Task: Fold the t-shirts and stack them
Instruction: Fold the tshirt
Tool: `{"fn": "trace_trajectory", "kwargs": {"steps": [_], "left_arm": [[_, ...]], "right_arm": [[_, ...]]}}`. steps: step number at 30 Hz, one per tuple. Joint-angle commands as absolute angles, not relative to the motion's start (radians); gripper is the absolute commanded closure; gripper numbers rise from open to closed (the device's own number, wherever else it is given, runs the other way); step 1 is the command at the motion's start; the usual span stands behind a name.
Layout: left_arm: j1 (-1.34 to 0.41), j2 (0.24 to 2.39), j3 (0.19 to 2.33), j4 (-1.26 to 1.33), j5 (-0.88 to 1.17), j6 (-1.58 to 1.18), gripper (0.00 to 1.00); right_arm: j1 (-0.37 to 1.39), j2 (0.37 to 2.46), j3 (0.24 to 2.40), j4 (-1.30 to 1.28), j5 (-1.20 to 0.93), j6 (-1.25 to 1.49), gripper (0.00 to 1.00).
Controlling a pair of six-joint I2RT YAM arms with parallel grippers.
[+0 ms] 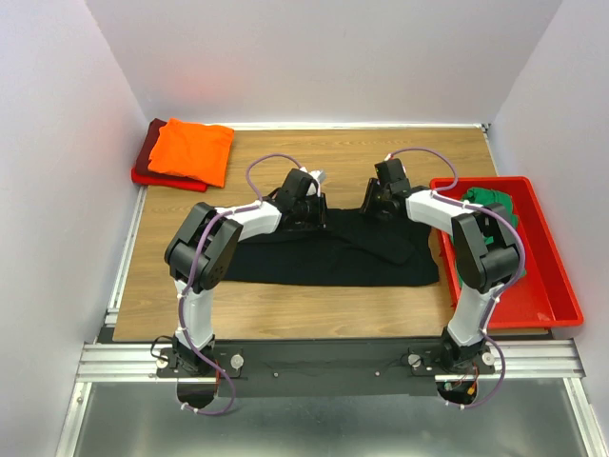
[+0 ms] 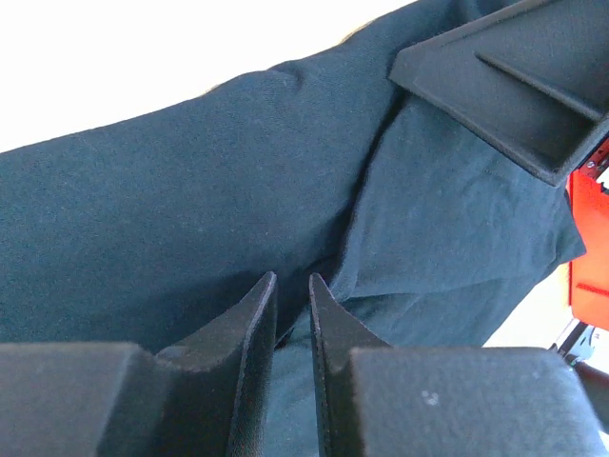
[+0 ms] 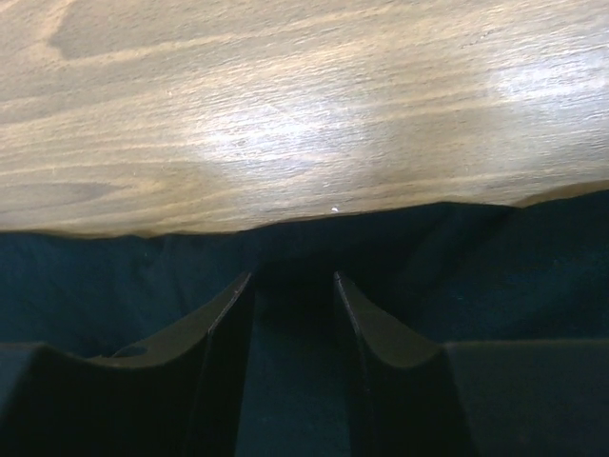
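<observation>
Both tools are working the far edge of the black t-shirt (image 1: 324, 257), which is lying spread out on the worktop (image 1: 285, 309) on the near side of them. The left tool (image 2: 290, 281) is squeezed down to a narrow slit, pinching a crease of black cloth. The right tool (image 3: 293, 276) is closing on the hem, with cloth filling its gap. The orange t-shirt (image 1: 193, 149) is lying on the dark red t-shirt (image 1: 146, 160) well left of the left tool. The green t-shirt (image 1: 490, 202) is sitting in the red bin (image 1: 552, 286) just right of the right tool.
</observation>
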State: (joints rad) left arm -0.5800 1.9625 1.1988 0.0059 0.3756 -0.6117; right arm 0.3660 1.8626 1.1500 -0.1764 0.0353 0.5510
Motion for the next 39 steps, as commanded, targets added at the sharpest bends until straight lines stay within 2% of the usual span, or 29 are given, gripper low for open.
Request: {"fn": "trace_trajectory", "kwargs": {"steps": [1,3,8,9,16,39], "left_arm": [[-0.588,1.979,1.218,0.002,0.4,-0.592,0.73],[-0.588,1.98,1.216,0.002,0.402,-0.592,0.73],[-0.588,1.986,1.218,0.002,0.403,-0.592,0.73],[-0.588,1.987,1.218,0.002,0.403,-0.592,0.73],[-0.587,1.99,1.216,0.002,0.403,-0.591,0.74],[-0.587,2.011,1.226,0.002,0.413,-0.589,0.74]], "right_arm": [[0.379,1.852,1.126,-0.156,0.009,0.549,0.55],[0.387,1.85,1.124,-0.153,0.008,0.551,0.57],[0.393,1.847,1.12,-0.153,0.005,0.557,0.74],[0.394,1.842,1.117,-0.153,0.006,0.558,0.81],[0.394,1.772,1.082,-0.155,0.006,0.568,1.0],[0.482,1.453,0.87,-0.201,-0.156,0.635,1.0]]}}
